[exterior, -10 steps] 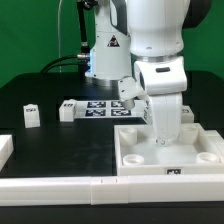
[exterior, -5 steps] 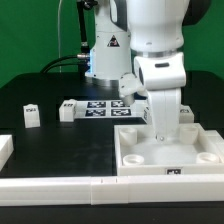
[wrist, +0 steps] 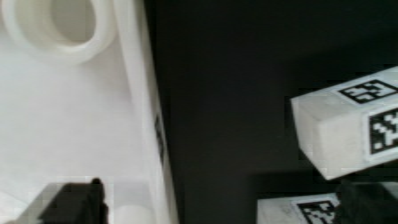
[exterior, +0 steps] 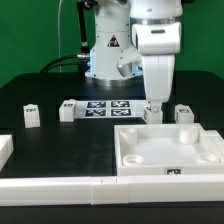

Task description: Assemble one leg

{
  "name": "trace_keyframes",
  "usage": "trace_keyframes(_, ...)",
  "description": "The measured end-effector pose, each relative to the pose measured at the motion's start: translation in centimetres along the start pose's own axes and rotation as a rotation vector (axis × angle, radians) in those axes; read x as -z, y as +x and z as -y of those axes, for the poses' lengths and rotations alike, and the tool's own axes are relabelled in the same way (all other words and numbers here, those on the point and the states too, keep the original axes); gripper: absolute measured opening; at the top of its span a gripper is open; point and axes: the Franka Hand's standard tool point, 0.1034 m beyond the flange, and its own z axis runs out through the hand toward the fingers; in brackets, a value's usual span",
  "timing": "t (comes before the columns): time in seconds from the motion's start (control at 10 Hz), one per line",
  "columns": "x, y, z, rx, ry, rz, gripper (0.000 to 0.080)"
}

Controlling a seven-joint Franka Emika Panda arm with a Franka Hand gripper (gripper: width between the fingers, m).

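The leg (exterior: pixel 152 115) I'm watching stands on the black worktop (exterior: pixel 60 140), just behind the far rim of the tray (exterior: pixel 128 150) and directly under the end effector (exterior: pixel 153 103). On the wrist view the leg shows as a white block with tags on 2 faces, at the picture's right. The 2 dark fingers (wrist: pixel 71 203) sit wide apart, 1 over the tray's edge and the other beyond the leg, so the end effector (wrist: pixel 222 205) is spread and clamps nothing. I can't tell whether either finger touches the leg.

A second leg (exterior: pixel 183 114) stands near it toward the exterior view's right, also close behind the tray. The wrist view shows only part of this one (wrist: pixel 365 125), at the bottom edge by the right finger, apart from the tray's rim (wrist: pixel 134 120).

The tray is a large white square piece with a raised rim, and 4 round sockets stand up from its floor.

The marker board (exterior: pixel 105 106) lies flat toward the exterior view's left of the end effector. Beyond it stand a third leg (exterior: pixel 68 110) and, further left, a fourth leg (exterior: pixel 30 115), both well apart from the tray.

A long white bar (exterior: pixel 60 185) runs along the near edge of the worktop
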Motion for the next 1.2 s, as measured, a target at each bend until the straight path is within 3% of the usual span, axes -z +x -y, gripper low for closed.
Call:
trace_keyframes(0.2,-0.1,0.0,0.0,-0.061,0.002,-0.001,0.0648)
trace_keyframes(0.5,-0.2,0.1,0.1,-0.393,0.008,-0.007,0.0648)
trace_keyframes(0.7,-0.7,0.2,1.0,-0.672,-0.01,-0.04,0.0648)
trace_keyframes(1.2,-1.7,2.6,3.5,-1.316,0.034,-0.051,0.0648)
